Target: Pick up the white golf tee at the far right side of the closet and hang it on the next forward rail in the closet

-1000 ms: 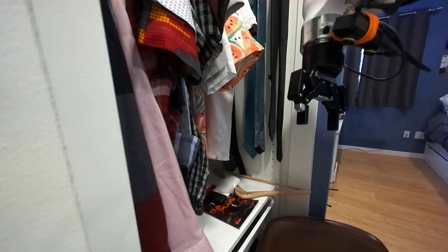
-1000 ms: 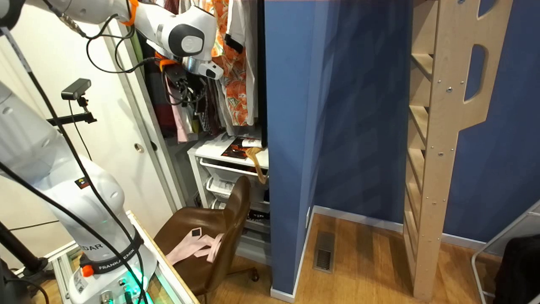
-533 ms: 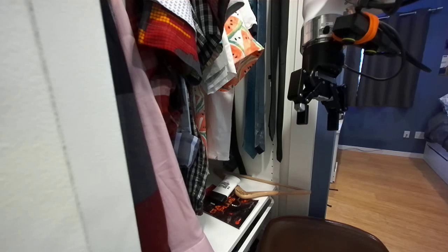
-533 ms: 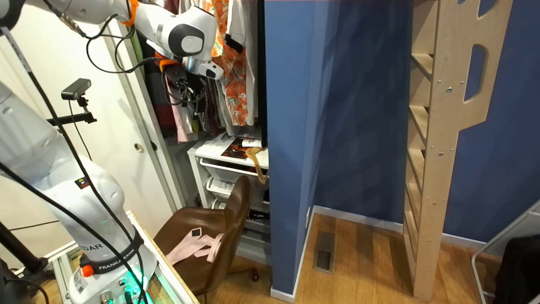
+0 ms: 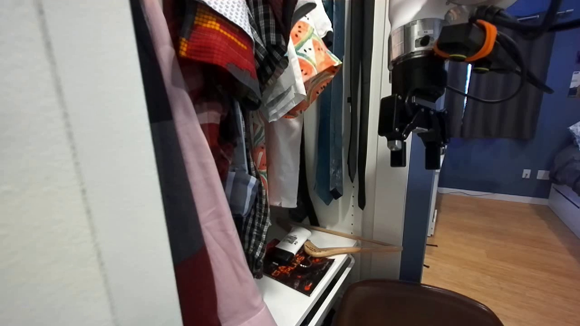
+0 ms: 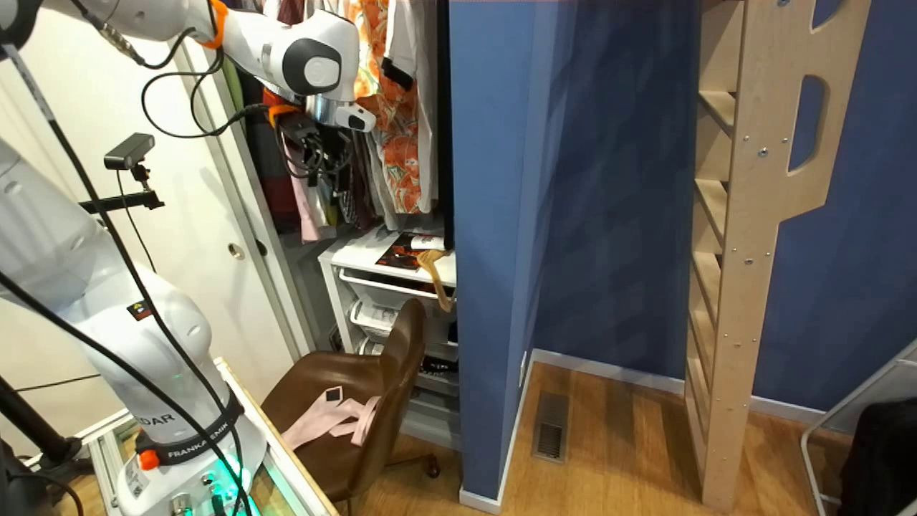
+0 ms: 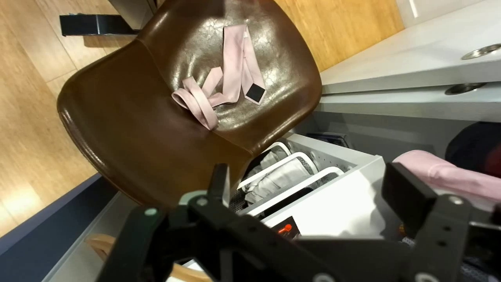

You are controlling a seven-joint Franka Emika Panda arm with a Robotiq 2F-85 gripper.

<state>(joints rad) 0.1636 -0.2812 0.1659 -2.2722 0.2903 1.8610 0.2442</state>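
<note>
A white short-sleeved garment, which I take as the white golf tee (image 6: 428, 122), hangs at the far right of the clothes, beside an orange patterned shirt; its top is cut off. A white garment (image 5: 284, 163) also hangs below the watermelon-print cloth in an exterior view. The closet shows its white side wall (image 5: 386, 194) and white ledge (image 6: 352, 249). Outside that wall, apart from the clothes, my gripper (image 5: 415, 157) points downward with its fingers spread. In the wrist view nothing lies between the gripper's (image 7: 309, 174) fingertips. The rail is out of view.
A brown chair (image 7: 117, 129) with a pink tie (image 7: 233, 62) stands below the gripper. A wooden hanger (image 5: 335, 250) juts over the ledge's edge, near a dark magazine (image 5: 297, 276). Dark ties (image 5: 365, 136) hang along the side wall. A blue wall (image 6: 491, 215) borders the closet.
The arm has shifted slightly left in an exterior view. My gripper has turned a little and sits at about the same height, its fingers still spread. The clothes have not moved.
</note>
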